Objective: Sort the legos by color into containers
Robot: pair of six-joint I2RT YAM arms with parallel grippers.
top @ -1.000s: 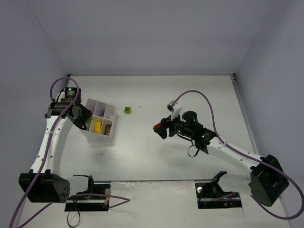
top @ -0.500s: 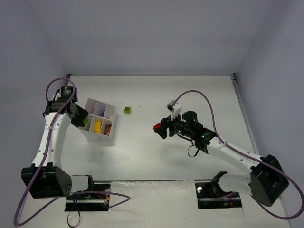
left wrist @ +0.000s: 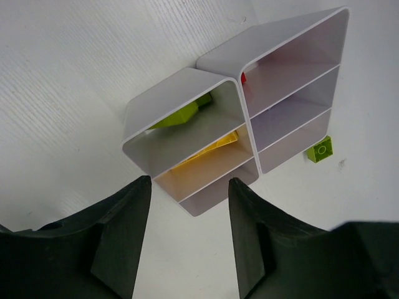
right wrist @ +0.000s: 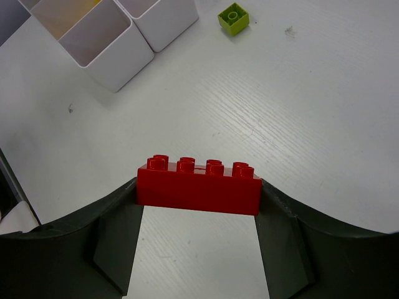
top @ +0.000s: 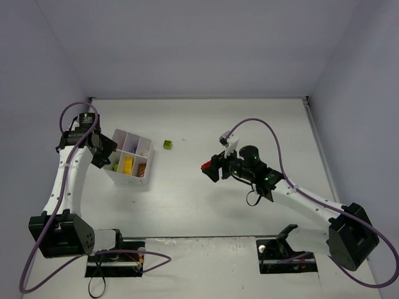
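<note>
The white tray (top: 129,180) stands at the left of the table. Its cells hold a green brick (left wrist: 181,116), a yellow brick (left wrist: 209,148), an orange-brown one (top: 143,168) and a bit of red (left wrist: 243,78). My left gripper (top: 101,151) is open and empty, just left of the tray; in the left wrist view (left wrist: 189,184) its jaws stand wide apart. My right gripper (top: 210,167) is shut on a long red brick (right wrist: 198,187), held above the table's middle. A small loose green brick (top: 167,144) lies right of the tray.
The tray's corner (right wrist: 112,43) and the loose green brick (right wrist: 234,17) lie ahead of the right gripper. Walls close in the table at the left, back and right. The arm bases and cables sit at the near edge.
My left gripper has moved slightly to the left, and a green brick now shows in the near-left cell. The right arm and red brick have not moved.
</note>
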